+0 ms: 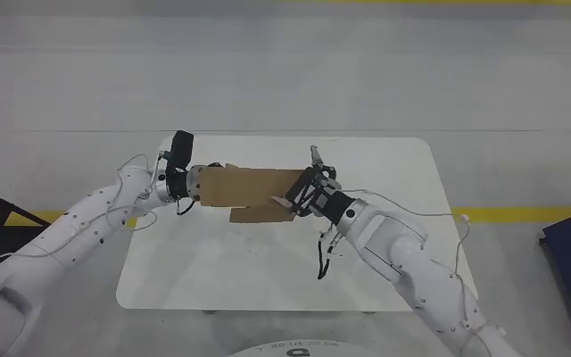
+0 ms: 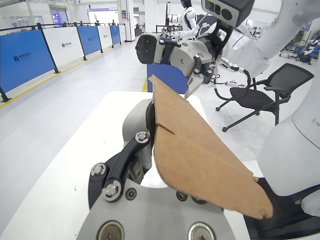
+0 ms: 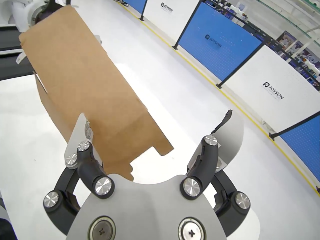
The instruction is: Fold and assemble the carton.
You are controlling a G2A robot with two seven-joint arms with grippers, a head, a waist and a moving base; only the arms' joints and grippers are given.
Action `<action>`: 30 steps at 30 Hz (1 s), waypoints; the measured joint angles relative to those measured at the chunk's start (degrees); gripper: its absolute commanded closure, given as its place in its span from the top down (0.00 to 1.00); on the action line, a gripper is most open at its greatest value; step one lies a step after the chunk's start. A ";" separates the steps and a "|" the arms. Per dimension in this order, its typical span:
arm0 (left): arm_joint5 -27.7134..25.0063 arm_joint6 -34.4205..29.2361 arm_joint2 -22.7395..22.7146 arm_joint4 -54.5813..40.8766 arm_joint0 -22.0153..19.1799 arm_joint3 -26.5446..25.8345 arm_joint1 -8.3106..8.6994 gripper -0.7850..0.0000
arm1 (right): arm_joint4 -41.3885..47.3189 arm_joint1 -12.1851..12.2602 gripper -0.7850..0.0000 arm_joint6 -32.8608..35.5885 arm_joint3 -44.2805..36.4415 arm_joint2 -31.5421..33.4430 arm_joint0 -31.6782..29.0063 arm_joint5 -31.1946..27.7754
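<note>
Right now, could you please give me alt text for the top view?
A flattened brown carton is held over a white table. The left claw is shut on one end; the right claw is open at the other.

Plain brown carton point(image 1: 245, 186), white table point(image 1: 393, 268) — yellow line point(image 1: 508, 214) on pale grey floor point(image 1: 285, 80), blue-and-white barrier panels point(image 3: 220, 43)
</note>
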 measured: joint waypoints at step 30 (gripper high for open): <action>0.00 0.01 4.76 -7.67 -1.74 -5.86 7.70 0.00 | -13.53 0.62 0.75 -6.17 -3.74 4.26 -6.81 -3.69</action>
